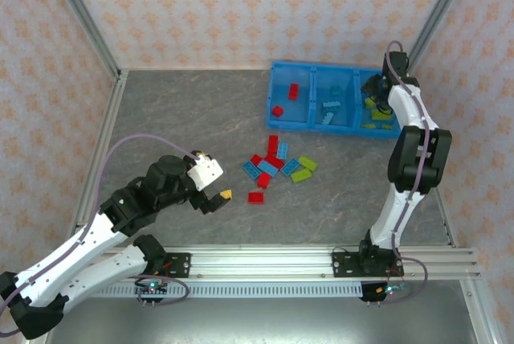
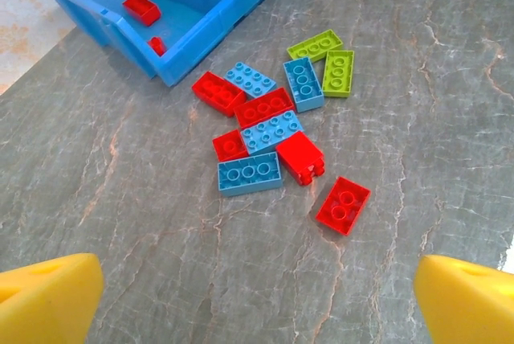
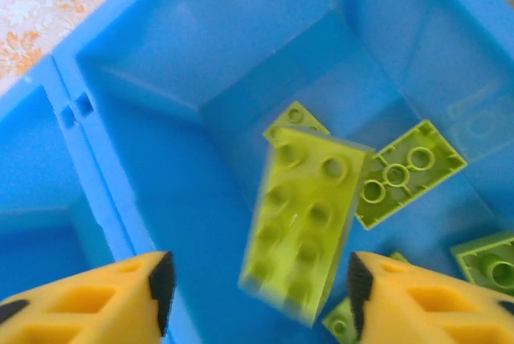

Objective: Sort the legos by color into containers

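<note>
**Lime brick loose between spread jaws over the right compartment**

The right gripper point(image 3: 259, 284) hangs over the right compartment of the bin point(image 1: 313, 65), which stands at the far right corner of the surface point(image 1: 177, 119). Its jaws are spread. A lime green brick point(image 3: 305, 219), tilted and blurred, sits between its fingers, with a clear gap to the left one. More lime bricks lie on that compartment's floor. The middle compartment holds light blue bricks and the left one holds red. The loose legos point(image 2: 273, 131), in red, light blue and two lime, cluster mid-surface just on the near side of the bin. The left gripper point(image 2: 257, 296) hovers nearer the near edge, released and empty.
</note>
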Controlling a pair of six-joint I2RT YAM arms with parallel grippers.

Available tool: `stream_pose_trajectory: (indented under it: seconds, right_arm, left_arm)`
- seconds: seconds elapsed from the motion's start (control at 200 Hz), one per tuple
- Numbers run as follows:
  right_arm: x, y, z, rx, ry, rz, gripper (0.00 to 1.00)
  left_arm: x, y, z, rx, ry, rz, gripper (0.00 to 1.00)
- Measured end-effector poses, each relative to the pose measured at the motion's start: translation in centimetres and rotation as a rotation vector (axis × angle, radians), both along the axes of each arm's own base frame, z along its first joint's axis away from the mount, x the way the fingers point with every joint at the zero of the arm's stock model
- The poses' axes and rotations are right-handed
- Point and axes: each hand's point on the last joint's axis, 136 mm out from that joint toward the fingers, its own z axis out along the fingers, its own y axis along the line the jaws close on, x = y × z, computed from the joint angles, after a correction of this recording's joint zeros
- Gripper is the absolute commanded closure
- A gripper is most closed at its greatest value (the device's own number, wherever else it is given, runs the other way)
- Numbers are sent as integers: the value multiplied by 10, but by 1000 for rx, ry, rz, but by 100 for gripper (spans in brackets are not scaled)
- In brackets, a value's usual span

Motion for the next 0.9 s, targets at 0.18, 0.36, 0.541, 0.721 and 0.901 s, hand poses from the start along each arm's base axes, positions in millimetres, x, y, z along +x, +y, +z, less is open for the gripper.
stream_pose_trajectory:
  seconds: [0.18, 0.36, 0.541, 0.721, 0.901]
  right_arm:
    - [-22, 12, 14, 37, 15, 31, 29]
    - [-90, 52, 34, 142, 17, 125, 27]
    - [-176, 124, 65, 236, -23, 306, 23]
    - [-253, 191, 67, 323, 36, 510, 21]
    - [-301, 223, 53, 394, 149, 600, 20]
  left_arm:
    - [3, 4, 0, 11, -9, 24, 0]
    - [12, 9, -5, 25, 3, 86, 0]
    - [38, 7, 0, -14, 122, 270, 4]
    - [64, -11, -18, -99, 321, 475, 15]
    - [51, -48, -83, -80, 571, 581, 18]
